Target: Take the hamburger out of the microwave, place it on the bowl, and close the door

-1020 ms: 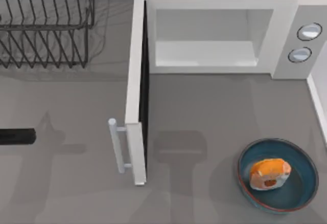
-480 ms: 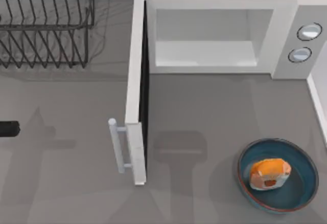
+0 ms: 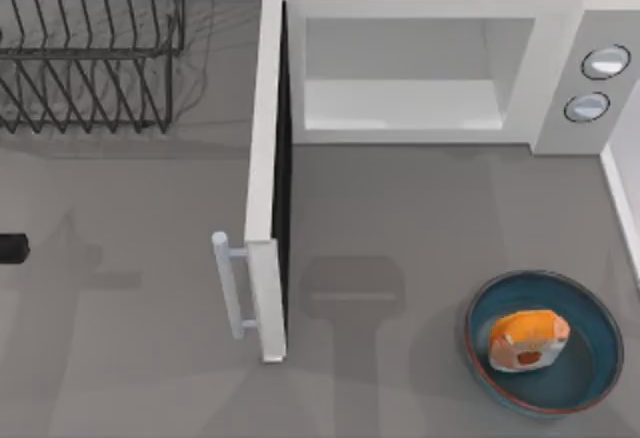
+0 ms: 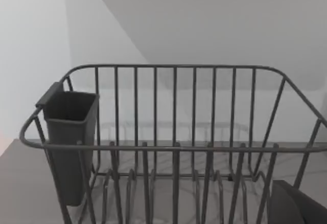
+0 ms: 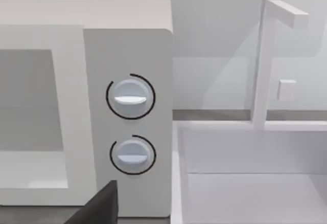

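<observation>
Hamburger (image 3: 527,341) sits in the bowl (image 3: 590,303); the door (image 3: 266,173) hangs wide open. My left arm (image 3: 12,248) should push its outer face shut, finger state I cannot tell.

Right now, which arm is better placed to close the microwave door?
Probably the left. Its dark tip sits at the table's left edge, on the door's handle side. The hamburger already lies in the bowl.
</observation>
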